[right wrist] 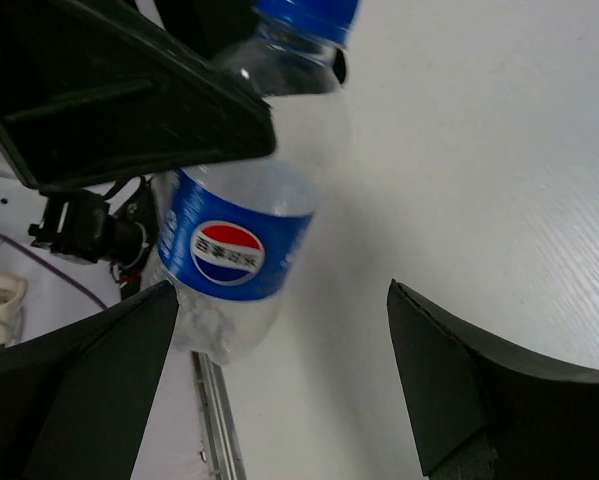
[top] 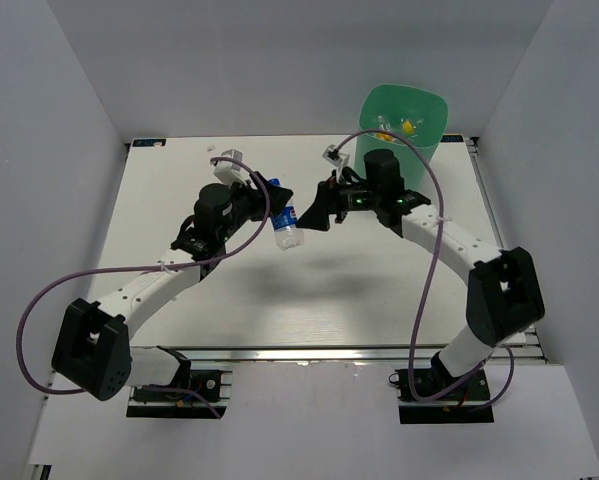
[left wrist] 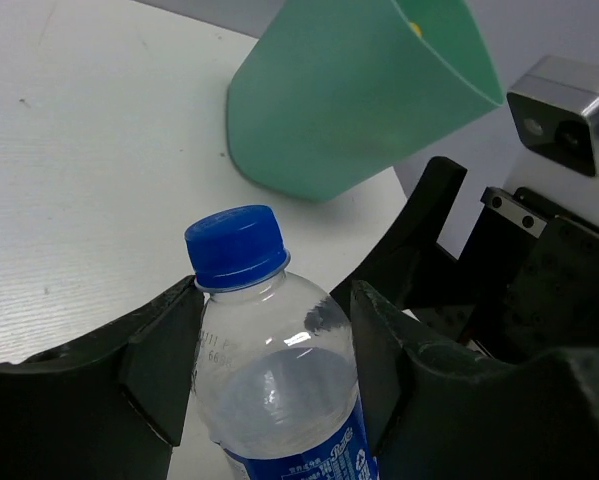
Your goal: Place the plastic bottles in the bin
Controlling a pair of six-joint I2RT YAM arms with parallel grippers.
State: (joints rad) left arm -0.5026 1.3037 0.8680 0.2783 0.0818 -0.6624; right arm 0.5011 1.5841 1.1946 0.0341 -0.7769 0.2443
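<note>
Overhead view of a white table (top: 359,290) with a mint-green bin (top: 434,100) at its far right corner. A clear plastic bottle (top: 287,226) is held in the air to the left of the bin and somewhat nearer the arm bases than the bin is. The left gripper (top: 275,203) pinches it at the shoulder, just under the blue cap (left wrist: 236,245), with one finger on each side of the neck. The bottle's long axis runs with the cap toward the far side of the table, roughly level with the bin's foot, and the clear base hangs back toward the arm bases, slightly slanted. The right gripper (right wrist: 289,390) sits between the bottle and the bin, with its jaws spread wide and holding nothing, and it faces away from the bin toward the bottle. From its wrist camera the bottle's body with the blue label (right wrist: 234,250) lies just ahead of the gap, nearer one finger than the other, and not yet between the fingers. Judged from this, a handover is being set up; the right arm is the one nearer the bin, so the coming move calls for its open jaws to close across the labelled body, crosswise to the long axis, below the left gripper's hold. Something yellow shows inside the bin, too small to identify.
</note>
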